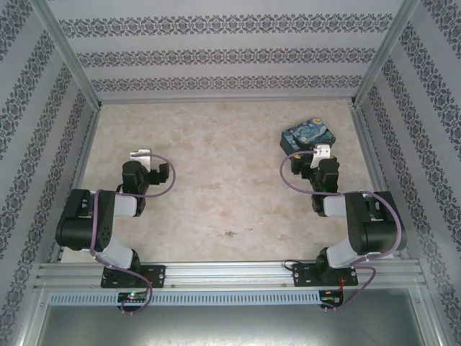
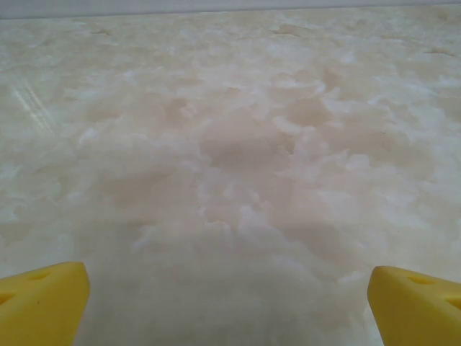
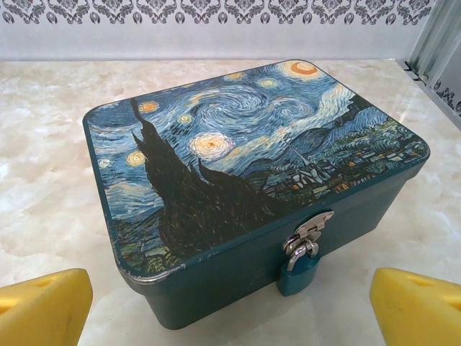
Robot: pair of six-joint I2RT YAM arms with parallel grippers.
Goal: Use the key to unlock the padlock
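Observation:
The small blue padlock [image 3: 299,270] with a silvery shackle hangs from the metal hasp [image 3: 311,227] on the front wall of the Starry Night box [image 3: 238,144]. It rests against the box and touches the table. My right gripper [image 3: 230,308] is open just in front of the box, with a yellow fingertip [image 3: 43,306] at each lower corner and nothing between them. In the top view the right gripper [image 1: 321,153] sits at the near edge of the box [image 1: 308,135]. My left gripper [image 2: 230,310] is open over bare tabletop at the left [image 1: 140,155]. The key is out of view.
The marble-patterned table [image 1: 223,187] is fenced by aluminium rails and patterned walls. The right rail [image 1: 371,144] runs close beside the box. The back wall [image 3: 216,29] stands behind the box.

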